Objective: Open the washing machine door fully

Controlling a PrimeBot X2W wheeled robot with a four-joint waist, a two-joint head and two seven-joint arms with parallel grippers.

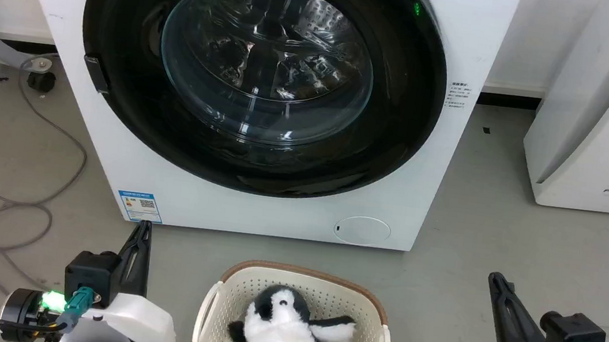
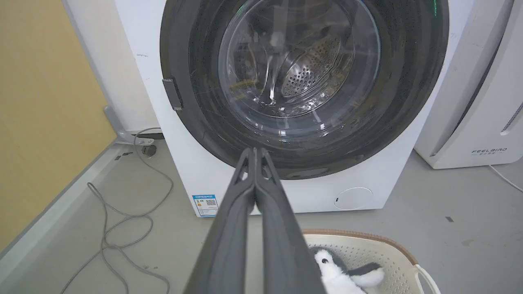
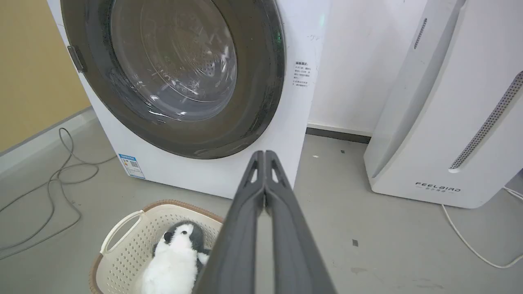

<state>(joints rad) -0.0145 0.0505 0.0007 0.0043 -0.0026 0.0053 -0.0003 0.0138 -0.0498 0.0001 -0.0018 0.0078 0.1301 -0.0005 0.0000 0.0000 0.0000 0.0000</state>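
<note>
Door: The washing machine door (image 1: 261, 73) is shut, flush against the front of the washing machine (image 1: 275, 217), straight ahead of you.
Pull point: A small dark tab (image 1: 97, 74) sits on the door's left rim at about mid-height. Treat it as the likely catch, with the hinge probably on the right rim.
Left gripper: The left gripper (image 1: 143, 228) hangs low at the lower left with its fingers pressed together, empty and well apart from the door.
Right gripper: The right gripper (image 1: 496, 279) hangs low at the lower right, also clenched on nothing.
Step in hand: Approach. The door is not yet touched.
Method: Use the left arm, which is on the tab's side. Part the fingers before you reach, then raise the gripper to tab height. Hook one finger behind the tab's outer edge and draw it toward you. Then follow the door's arc round to the right instead of pulling straight back.
Basket: A cream basket (image 1: 364, 301) holding a plush penguin (image 1: 285, 331) stands on the floor just before the washer, between the grippers. Keep your forearm above it.
Cable: A grey cable (image 1: 15, 206) lies on the floor to the left. Keep off it.
Neighbour: A white FEELBIRD appliance (image 1: 607, 115) stands to the right. Slow the swing near full travel.
</note>
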